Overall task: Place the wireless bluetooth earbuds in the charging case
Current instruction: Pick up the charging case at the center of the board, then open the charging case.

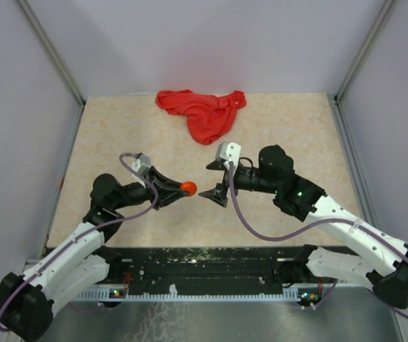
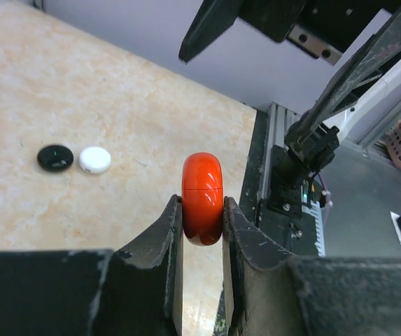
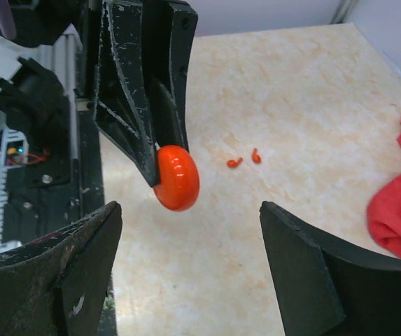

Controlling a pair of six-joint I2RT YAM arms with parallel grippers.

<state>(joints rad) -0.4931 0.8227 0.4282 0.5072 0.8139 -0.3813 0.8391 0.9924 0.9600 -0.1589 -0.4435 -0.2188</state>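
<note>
Plainly left gripper (image 2: pixel 201 213) pinches a glossy red case (image 2: pixel 202 183); right gripper (image 3: pixel 190 213) gapes; red earbuds (image 3: pixel 234 162) lie loose.

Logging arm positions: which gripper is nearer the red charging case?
Left: the left gripper is shut on the red charging case; the right gripper is open, facing it, apart.

The red earbuds (image 3: pixel 234 163) look too small to tell any detail.

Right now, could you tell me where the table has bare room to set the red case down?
Bare table lies left of the red cloth and right of it, beyond the right gripper. The middle is crowded: the left gripper, the red case, two red earbuds.
</note>
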